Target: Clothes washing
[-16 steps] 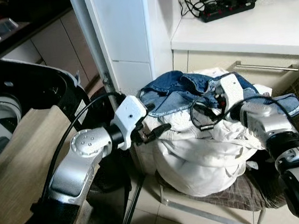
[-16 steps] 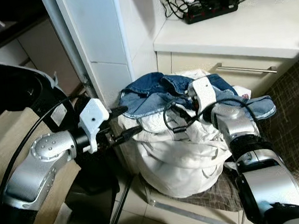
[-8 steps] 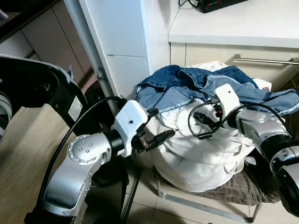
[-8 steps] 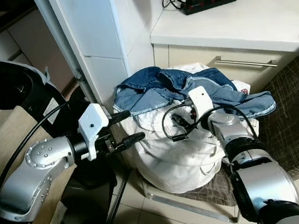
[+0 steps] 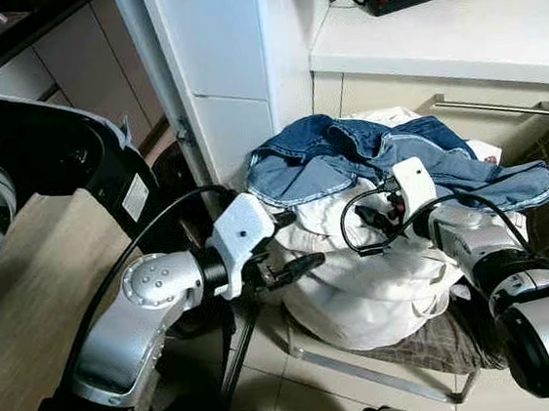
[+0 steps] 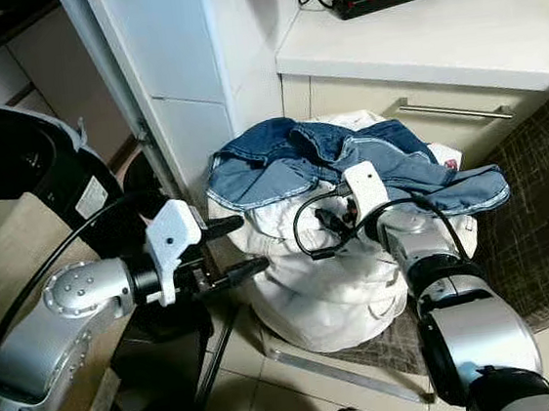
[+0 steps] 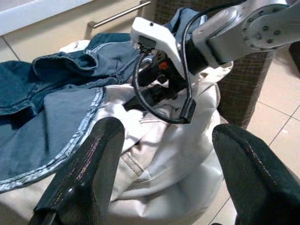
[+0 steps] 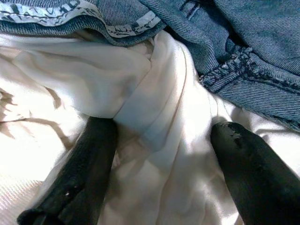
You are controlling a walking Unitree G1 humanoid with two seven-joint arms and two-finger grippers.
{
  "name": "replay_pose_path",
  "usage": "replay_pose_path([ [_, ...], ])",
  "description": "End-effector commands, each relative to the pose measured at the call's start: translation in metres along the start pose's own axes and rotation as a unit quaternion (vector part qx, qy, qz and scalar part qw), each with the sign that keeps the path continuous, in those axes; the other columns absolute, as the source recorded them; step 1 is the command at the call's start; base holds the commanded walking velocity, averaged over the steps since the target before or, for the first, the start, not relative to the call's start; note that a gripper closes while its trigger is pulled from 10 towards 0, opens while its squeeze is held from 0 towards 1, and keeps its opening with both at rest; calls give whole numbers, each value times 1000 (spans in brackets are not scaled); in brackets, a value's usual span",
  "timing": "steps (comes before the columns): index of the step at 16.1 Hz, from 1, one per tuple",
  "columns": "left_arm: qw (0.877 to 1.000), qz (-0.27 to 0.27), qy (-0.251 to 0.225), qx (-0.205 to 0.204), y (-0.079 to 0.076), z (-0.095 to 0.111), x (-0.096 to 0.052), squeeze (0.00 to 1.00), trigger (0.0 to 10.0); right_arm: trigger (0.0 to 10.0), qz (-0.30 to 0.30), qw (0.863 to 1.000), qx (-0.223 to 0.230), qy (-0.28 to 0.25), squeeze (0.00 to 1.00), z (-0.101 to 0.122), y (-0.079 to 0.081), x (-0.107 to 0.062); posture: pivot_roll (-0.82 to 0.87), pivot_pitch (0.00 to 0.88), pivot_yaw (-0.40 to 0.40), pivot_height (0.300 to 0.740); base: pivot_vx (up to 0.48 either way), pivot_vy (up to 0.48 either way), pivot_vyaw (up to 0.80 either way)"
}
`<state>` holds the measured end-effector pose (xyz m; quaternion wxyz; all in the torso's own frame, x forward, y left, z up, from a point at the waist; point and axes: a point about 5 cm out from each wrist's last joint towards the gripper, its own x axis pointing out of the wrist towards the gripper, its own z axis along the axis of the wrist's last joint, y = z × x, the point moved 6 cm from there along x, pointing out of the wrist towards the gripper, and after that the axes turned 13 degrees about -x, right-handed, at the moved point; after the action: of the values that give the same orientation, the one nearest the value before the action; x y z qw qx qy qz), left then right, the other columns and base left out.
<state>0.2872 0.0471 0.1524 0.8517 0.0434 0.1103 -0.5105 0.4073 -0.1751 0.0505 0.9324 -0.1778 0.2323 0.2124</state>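
Right gripper (image 8: 157,154) fingers spread wide, pressed into crumpled white cloth bundle (image 5: 381,283); straddle a thick fold below blue denim garment (image 5: 368,156); left gripper (image 5: 294,248) open alongside.

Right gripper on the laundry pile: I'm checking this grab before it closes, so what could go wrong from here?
The right gripper is open with its fingers pressed into the white cloth, so it may pinch only a thin fold that slips out. The denim garment lies draped over the white cloth and could be dragged off onto the floor. The right arm's looped cable hangs against the pile and might snag the fabric.
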Motion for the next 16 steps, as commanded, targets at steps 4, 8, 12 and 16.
replay_pose_path([
  [4, 1000, 2, 4, 3, 1, 1, 2, 0, 10000, 0, -9, 999, 8, 33, 0, -11, -4, -1, -17, 117, 73, 740, 0, 0, 0],
  [8, 1000, 2, 8, 4, 5, 1, 7, 0, 10000, 0, -13, 1000, 15, 23, 0, -4, -9, -2, -26, 117, 85, 740, 0, 0, 0],
  [12, 1000, 8, 5, 5, 8, 2, 8, 0, 10000, 0, -11, 1000, 25, 12, 0, 1, -12, -4, -26, 117, 85, 740, 0, 0, 0],
  [16, 1000, 10, 1, 4, 7, 1, 10, 0, 10000, 0, -6, 978, 190, -84, 0, 31, -27, -10, -46, 65, 68, 740, 0, 0, 0],
])
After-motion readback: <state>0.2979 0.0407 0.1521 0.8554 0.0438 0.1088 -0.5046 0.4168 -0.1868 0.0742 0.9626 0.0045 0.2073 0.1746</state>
